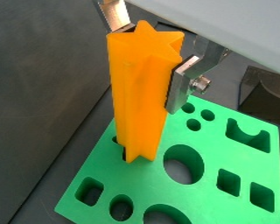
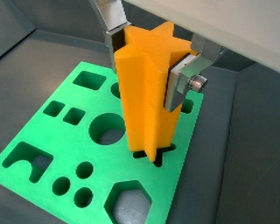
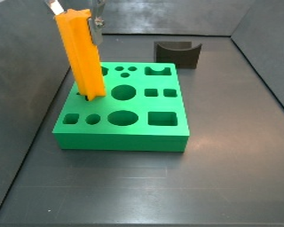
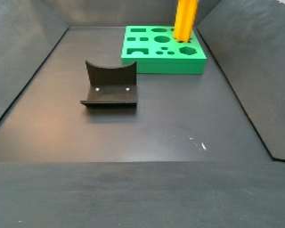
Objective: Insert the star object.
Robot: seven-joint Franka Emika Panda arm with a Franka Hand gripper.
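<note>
The star object point(image 1: 140, 92) stands upright between the jaws, its lower end just over a star-shaped hole of the green block point(image 1: 213, 206). The gripper point(image 1: 149, 48) clamps the prism near its top, silver fingers point(image 2: 184, 83) pressed on opposite ridged sides. Below the jaws the block lies on the dark worktop point(image 4: 145, 134); the dark grey notched block point(image 4: 108, 86) sits well apart
</note>
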